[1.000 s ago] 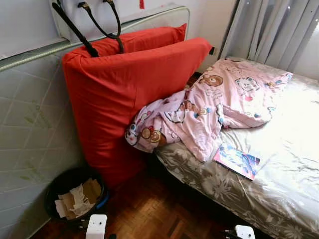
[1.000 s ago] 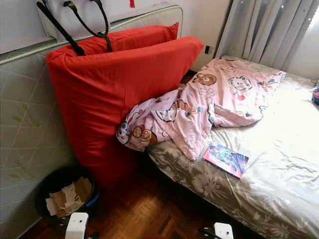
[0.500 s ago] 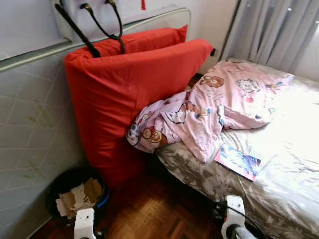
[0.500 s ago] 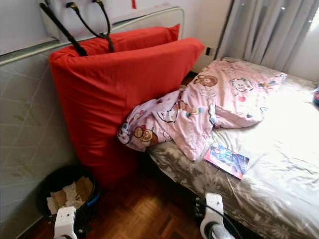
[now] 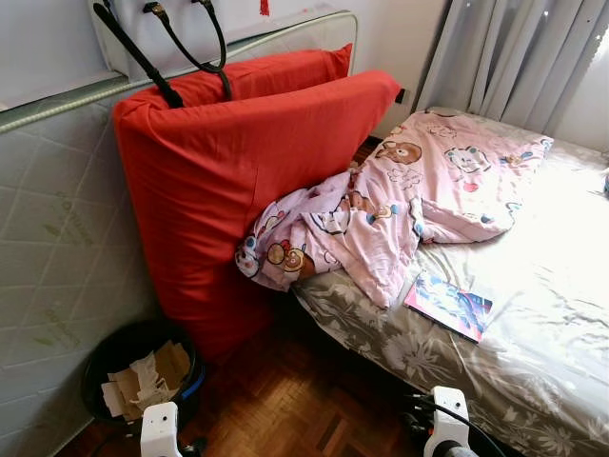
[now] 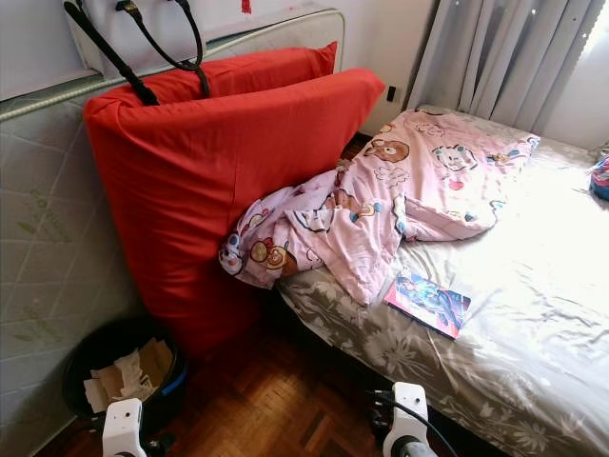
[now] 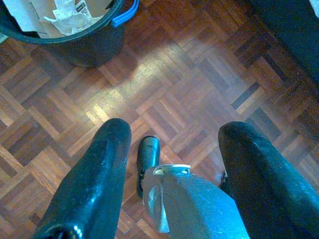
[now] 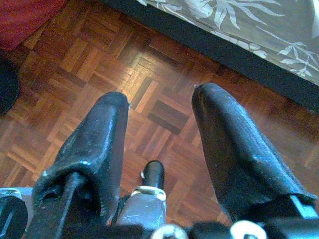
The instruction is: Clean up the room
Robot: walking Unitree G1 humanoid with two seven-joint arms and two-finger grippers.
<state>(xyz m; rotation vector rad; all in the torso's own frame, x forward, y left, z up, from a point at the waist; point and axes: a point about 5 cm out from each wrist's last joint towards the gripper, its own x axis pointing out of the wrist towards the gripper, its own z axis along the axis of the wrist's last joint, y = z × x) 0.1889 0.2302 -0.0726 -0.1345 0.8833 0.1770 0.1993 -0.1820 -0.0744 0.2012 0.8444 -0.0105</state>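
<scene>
**Both arms low and empty, clutter up on the bed**

The things to tidy lie on the bed [image 5: 533, 362]: a crumpled pink blanket [image 5: 381, 219] slumps off its near corner against the red mattress [image 5: 238, 190], and a colourful booklet [image 5: 449, 306] rests flat just beside the blanket's hem. The black bin [image 5: 133, 367] with paper scraps stands on the parquet floor [image 7: 199, 74] at the red mattress's foot.

The left gripper [image 7: 172, 174] and right gripper [image 8: 159, 129] both hang over bare floor, fingers spread, holding nothing.

Risks, as I judge them — tugging the blanket could drag the booklet off the edge, and a reach toward the booklet may snag loose folds. Stepping closer could knock the bin.

What the blanket covers cannot be seen; the booklet's cover is too small to read, and an object at the bed's far edge is cut off — possibly another stray item.
</scene>
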